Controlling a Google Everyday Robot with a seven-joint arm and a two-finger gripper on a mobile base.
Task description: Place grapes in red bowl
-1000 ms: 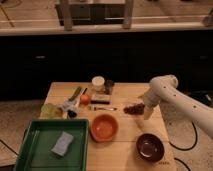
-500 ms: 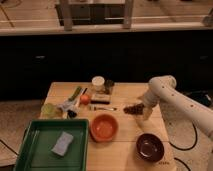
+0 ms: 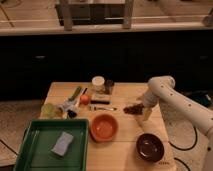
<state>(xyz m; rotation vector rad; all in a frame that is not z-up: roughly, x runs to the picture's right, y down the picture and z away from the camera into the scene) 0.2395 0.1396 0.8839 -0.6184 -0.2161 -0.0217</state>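
The grapes (image 3: 132,108), a small dark reddish bunch, lie on the wooden table (image 3: 125,132) right of centre. My gripper (image 3: 141,110) is at the right side of the bunch, reaching down from the white arm (image 3: 165,90) that comes in from the right. Whether it touches the grapes does not show. The red bowl (image 3: 104,127), bright orange-red and empty, sits on the table to the lower left of the grapes, apart from them.
A dark maroon bowl (image 3: 150,147) sits at the front right. A green tray (image 3: 35,150) with a grey sponge (image 3: 62,143) is at the front left. An orange fruit (image 3: 85,99), a white jar (image 3: 98,83), a utensil (image 3: 102,107) and a green cup (image 3: 48,108) lie behind the red bowl.
The gripper has shifted slightly lower beside the grapes. The grapes and bowls have not moved.
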